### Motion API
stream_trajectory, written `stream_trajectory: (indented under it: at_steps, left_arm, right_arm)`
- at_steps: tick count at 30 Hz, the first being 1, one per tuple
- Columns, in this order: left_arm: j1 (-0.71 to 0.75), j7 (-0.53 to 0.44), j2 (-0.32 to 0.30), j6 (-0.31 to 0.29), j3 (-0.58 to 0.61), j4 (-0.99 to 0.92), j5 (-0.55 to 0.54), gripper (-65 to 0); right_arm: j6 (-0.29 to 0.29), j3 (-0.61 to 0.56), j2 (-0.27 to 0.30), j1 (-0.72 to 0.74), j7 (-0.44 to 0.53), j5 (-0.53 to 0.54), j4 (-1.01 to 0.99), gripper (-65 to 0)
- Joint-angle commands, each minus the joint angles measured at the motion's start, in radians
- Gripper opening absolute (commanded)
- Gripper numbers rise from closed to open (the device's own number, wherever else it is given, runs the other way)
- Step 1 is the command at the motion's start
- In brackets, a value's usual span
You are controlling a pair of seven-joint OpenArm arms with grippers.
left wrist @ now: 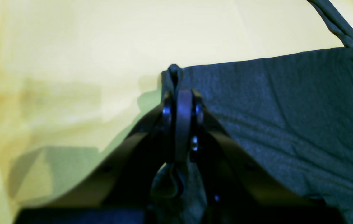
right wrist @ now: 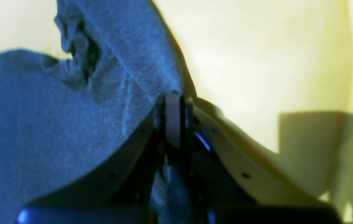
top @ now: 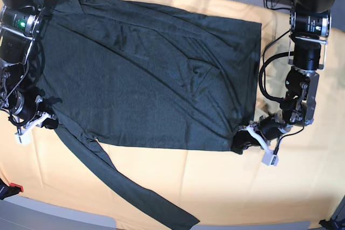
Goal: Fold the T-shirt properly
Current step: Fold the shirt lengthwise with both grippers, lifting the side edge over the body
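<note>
Base view: the T-shirt (top: 151, 74), dark heathered knit, lies spread flat on the yellow-orange cloth (top: 226, 181), one long sleeve trailing toward 5 o'clock. The left gripper (top: 241, 139) is clamped on its hem corner; the right gripper (top: 47, 121) pinches the opposite edge.

T-shirt (top: 145, 74): matt heathered knit; yellow-orange cloth (top: 215, 187): smooth, matt.

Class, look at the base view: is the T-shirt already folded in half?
No, the T-shirt lies spread flat on the yellow cloth, one long sleeve stretched out.
</note>
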Motion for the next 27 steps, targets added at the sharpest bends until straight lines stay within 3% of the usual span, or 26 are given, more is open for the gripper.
stream_trajectory:
  at_steps: [1, 6, 14, 20, 27]
  left_arm:
    - [-0.033, -0.027, -0.011, -0.007, -0.006, 0.013, -0.020, -65.0]
    - [-0.051, -0.079, -0.011, -0.007, -0.006, 0.013, 0.003, -65.0]
    - [-0.122, -0.214, -0.010, 0.005, -0.006, 0.013, 0.144, -65.0]
    - [-0.185, -0.251, -0.003, 0.036, -0.006, 0.013, 0.206, -65.0]
    - [-0.197, -0.249, -0.003, 0.016, -0.006, 0.013, 0.206, -65.0]
  right_arm:
    - [0.006, 0.002, 0.022, 0.030, 0.040, -0.002, 0.012, -65.0]
    - [0.006, 0.002, 0.022, 0.030, 0.150, -0.082, 0.012, -65.0]
    - [-0.034, 0.002, 0.015, 0.067, 0.223, -0.186, 0.012, -65.0]
    - [-0.103, 0.001, 0.018, 0.160, 0.227, -0.262, 0.012, -65.0]
    - [-0.085, 0.000, 0.019, 0.206, 0.224, -0.290, 0.012, -65.0]
